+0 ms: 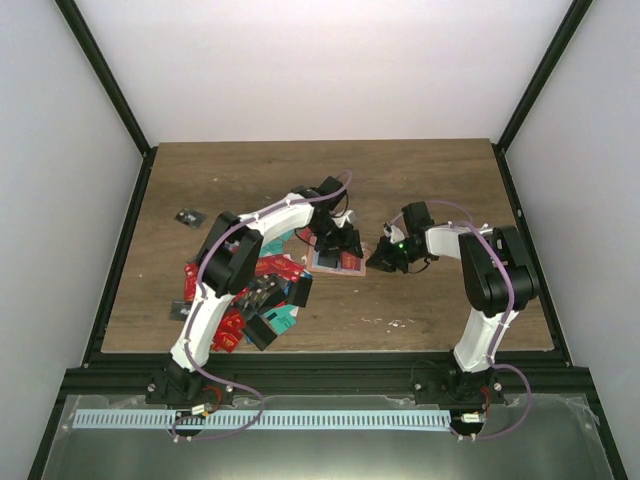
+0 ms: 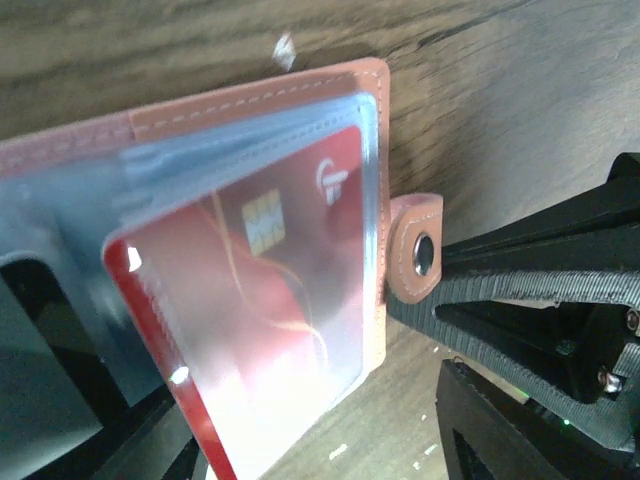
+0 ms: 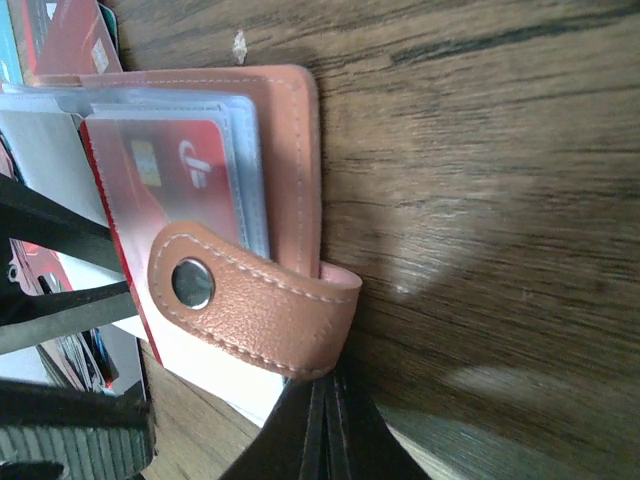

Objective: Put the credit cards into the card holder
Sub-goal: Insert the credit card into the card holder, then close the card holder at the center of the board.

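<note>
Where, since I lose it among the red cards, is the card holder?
The card holder lies open mid-table in the top view, right of the card pile, between the left gripper and the right gripper.

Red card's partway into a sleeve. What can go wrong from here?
The red card is only partly inside the clear sleeve; pushing on may catch a corner and buckle the sleeve.
The right gripper only touches the snap strap, so the card holder may pivot or slip.
</note>
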`<action>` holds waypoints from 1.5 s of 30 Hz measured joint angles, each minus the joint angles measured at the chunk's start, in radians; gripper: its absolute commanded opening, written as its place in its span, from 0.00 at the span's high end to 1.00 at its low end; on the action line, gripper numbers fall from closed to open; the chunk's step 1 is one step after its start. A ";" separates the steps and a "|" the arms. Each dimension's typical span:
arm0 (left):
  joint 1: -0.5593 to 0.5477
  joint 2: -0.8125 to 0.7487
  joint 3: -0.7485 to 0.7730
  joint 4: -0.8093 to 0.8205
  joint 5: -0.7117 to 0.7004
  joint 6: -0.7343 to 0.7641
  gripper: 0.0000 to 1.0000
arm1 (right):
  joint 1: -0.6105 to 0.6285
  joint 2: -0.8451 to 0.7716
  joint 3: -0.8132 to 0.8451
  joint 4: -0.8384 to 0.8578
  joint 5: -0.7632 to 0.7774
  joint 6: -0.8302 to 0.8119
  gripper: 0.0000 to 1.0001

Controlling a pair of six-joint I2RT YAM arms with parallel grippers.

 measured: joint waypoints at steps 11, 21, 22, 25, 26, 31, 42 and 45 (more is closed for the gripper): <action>0.031 -0.082 -0.010 -0.097 0.017 0.006 0.04 | 0.002 -0.025 0.002 -0.043 0.045 -0.035 0.93; 0.130 -0.228 -0.084 -0.099 -0.017 0.051 0.04 | 0.015 -0.089 0.086 -0.173 0.128 -0.075 0.68; 0.148 -0.244 -0.109 -0.089 -0.023 0.066 0.05 | 0.021 -0.092 0.103 -0.182 0.138 -0.080 0.68; 0.205 -0.267 -0.197 -0.041 -0.023 0.113 0.07 | 0.041 -0.093 0.137 -0.188 0.159 -0.083 0.70; 0.226 -0.266 -0.211 -0.032 -0.023 0.118 0.07 | 0.047 -0.093 0.141 -0.188 0.161 -0.081 0.72; 0.269 -0.246 -0.285 0.026 0.027 0.167 0.09 | 0.053 -0.091 0.141 -0.178 0.149 -0.071 0.75; 0.258 -0.168 -0.311 0.140 0.148 0.183 0.13 | 0.064 -0.030 0.060 -0.093 0.085 -0.021 0.78; 0.258 -0.167 -0.321 0.158 0.163 0.179 0.16 | 0.064 -0.014 0.057 -0.073 0.074 -0.013 0.78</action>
